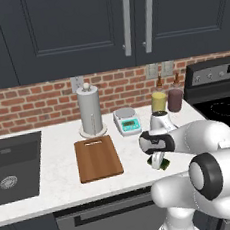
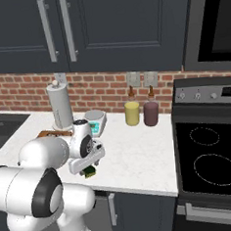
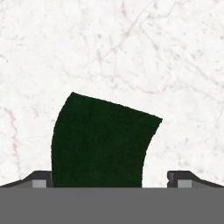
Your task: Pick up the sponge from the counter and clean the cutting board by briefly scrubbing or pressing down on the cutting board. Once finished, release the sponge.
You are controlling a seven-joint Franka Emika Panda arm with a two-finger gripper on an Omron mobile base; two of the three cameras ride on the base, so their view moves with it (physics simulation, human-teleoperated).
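Observation:
The dark green sponge (image 3: 103, 140) lies flat on the white counter (image 3: 131, 43), right of the brown cutting board (image 1: 98, 158). My gripper (image 3: 111, 179) is down over the sponge and open, its two fingertips straddling it: the left fingertip (image 3: 41, 179) is at the sponge's edge, while the right one (image 3: 188, 177) stands clear of it. In the left base view the gripper (image 1: 159, 160) hangs low over the sponge (image 1: 163, 164) near the counter's front edge. The right base view shows the sponge (image 2: 90, 172) under the hand and a corner of the board (image 2: 52, 133) behind the arm.
Behind the board stands a paper towel holder (image 1: 90, 109), with a small kitchen scale (image 1: 126, 121) to its right. A yellow jar (image 1: 159, 101) and a purple jar (image 1: 175, 99) stand by the wall. The sink (image 1: 12, 168) lies left, the black stove (image 2: 214, 159) right.

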